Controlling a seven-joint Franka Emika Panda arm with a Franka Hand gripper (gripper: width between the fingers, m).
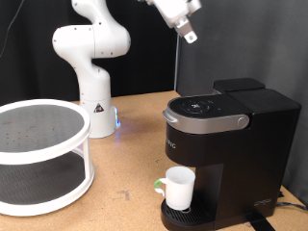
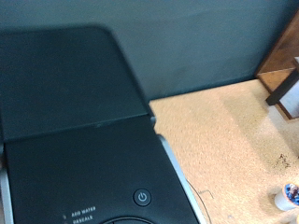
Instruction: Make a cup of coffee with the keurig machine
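The black keurig machine [image 1: 226, 144] stands at the exterior view's right, its grey-silver lid handle [image 1: 204, 120] down. The small white cup [image 1: 179, 186], with a green tab at its side, sits on the round drip tray [image 1: 183, 214] under the spout. My gripper [image 1: 189, 34] hangs high above the machine near the exterior view's top, well clear of it; nothing shows between its fingers. In the wrist view I look down on the machine's black top [image 2: 75, 121] and its power button [image 2: 142, 197]; the fingers do not show there.
A white two-tier round rack [image 1: 38, 154] stands at the exterior view's left. The arm's white base [image 1: 91, 67] is behind it on the cork tabletop [image 1: 125, 173]. A small object [image 2: 288, 196] lies at the wrist view's edge.
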